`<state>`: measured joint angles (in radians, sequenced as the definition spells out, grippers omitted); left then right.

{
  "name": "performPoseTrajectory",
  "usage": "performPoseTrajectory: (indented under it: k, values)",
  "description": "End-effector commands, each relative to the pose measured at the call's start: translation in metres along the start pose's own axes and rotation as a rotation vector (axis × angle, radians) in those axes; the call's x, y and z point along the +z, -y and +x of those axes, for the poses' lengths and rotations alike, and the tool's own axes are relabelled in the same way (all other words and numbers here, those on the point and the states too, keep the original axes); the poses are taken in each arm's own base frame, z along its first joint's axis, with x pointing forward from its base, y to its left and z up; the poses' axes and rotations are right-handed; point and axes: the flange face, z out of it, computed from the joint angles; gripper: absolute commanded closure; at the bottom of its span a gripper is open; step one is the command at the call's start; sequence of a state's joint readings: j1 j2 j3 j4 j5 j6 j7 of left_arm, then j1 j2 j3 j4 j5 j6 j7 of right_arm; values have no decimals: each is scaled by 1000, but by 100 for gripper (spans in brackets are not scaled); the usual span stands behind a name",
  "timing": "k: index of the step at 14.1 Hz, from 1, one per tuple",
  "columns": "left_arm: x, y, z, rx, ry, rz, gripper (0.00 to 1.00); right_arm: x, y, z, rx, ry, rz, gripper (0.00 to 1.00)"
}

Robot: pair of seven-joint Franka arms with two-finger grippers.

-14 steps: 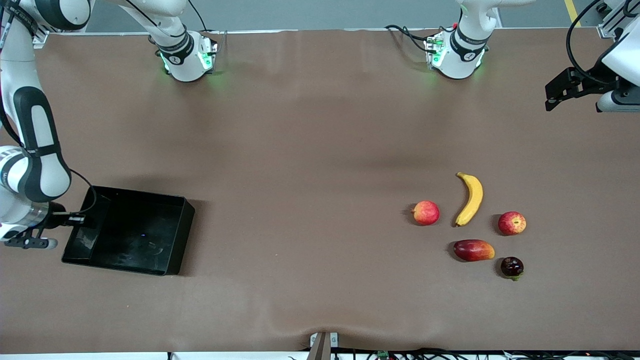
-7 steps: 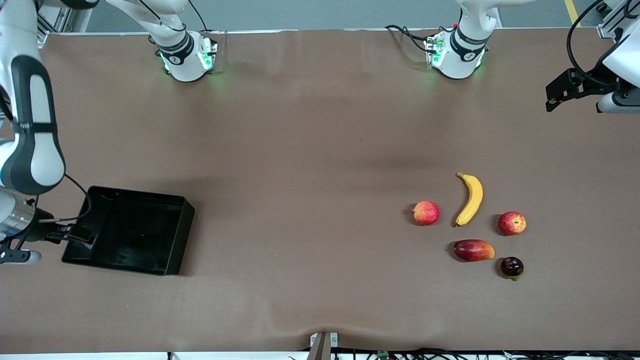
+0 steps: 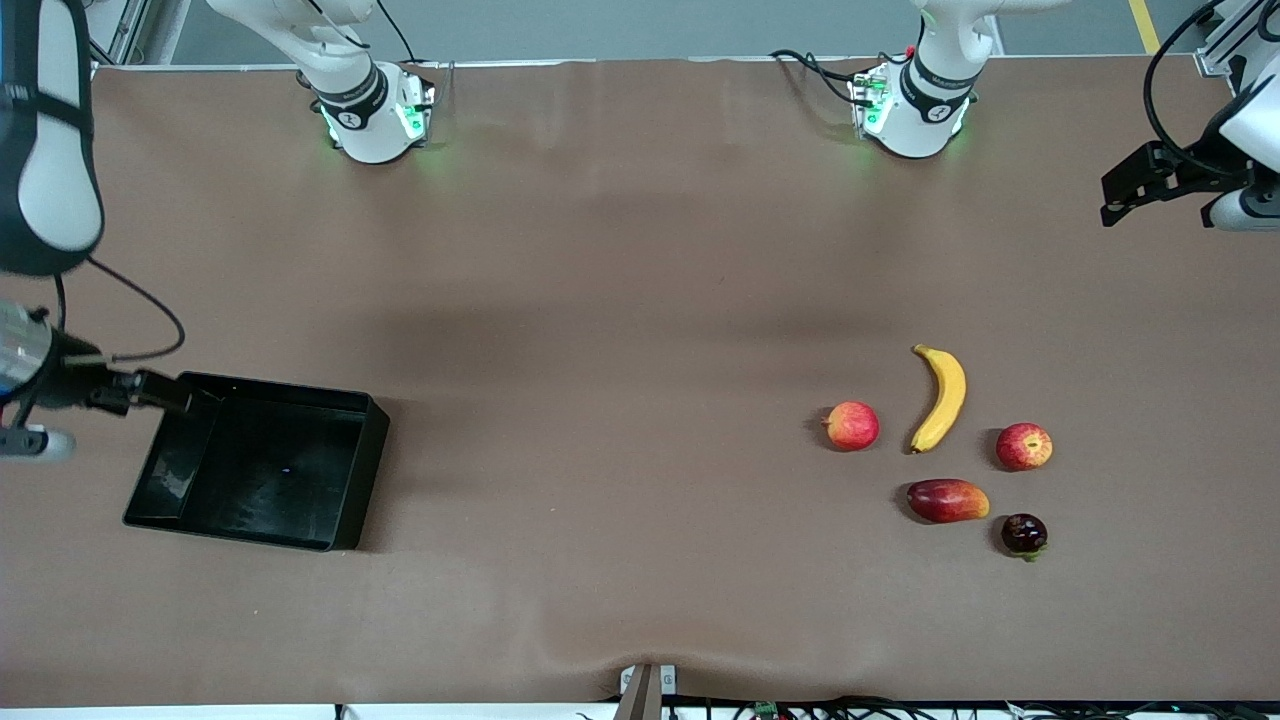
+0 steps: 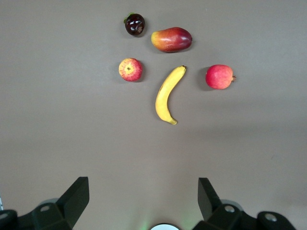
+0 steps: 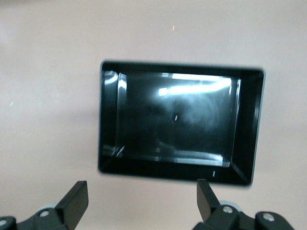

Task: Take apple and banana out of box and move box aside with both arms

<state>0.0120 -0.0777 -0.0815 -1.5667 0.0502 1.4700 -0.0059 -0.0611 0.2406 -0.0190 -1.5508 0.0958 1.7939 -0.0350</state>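
Brown table cloth (image 3: 620, 300) carries everything. At the right arm's end, the shallow black rectangular plastic box (image 3: 258, 462) lies empty; the right gripper (image 5: 142, 203) hangs over it, jaws spread, nothing held. Toward the left arm's end, five fruits are counted: one pinkish-red round fruit (image 3: 852, 425), one curved yellow banana (image 3: 941, 397), one elongated red-yellow mango (image 3: 947, 500), one streaked red apple (image 3: 1023, 446), one dark purple fruit (image 3: 1024, 533). The left gripper (image 4: 143, 199) is parked aloft, jaws wide. Both steps are judged done.
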Motion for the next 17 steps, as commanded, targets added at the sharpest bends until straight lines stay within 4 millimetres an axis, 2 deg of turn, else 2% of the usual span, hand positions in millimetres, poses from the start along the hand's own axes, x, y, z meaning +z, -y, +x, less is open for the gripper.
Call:
performPoseTrajectory:
  k: [1,5,7,9,13,15,17]
  values:
    - [-9,2,-4,-24,-22,-10,0,-26,23,-33,35,22,-14,0]
    - [-11,1,-3,-69,-27,0,0,-72,31,-61,13,22,-59,0]
    - [-10,-2,-2,-66,-21,1,0,-87,37,-71,3,26,-58,0]
    - [-8,0,-1,-55,-16,0,0,-95,33,-76,11,35,-58,0]
    - [-11,6,-1,-63,-24,0,0,-100,27,-81,22,51,-59,0]
    - [-5,15,4,-78,-13,-3,0,-107,26,-86,19,46,-58,0]
    - [-5,12,3,-84,-13,-14,0,-107,24,-87,16,51,-61,0]
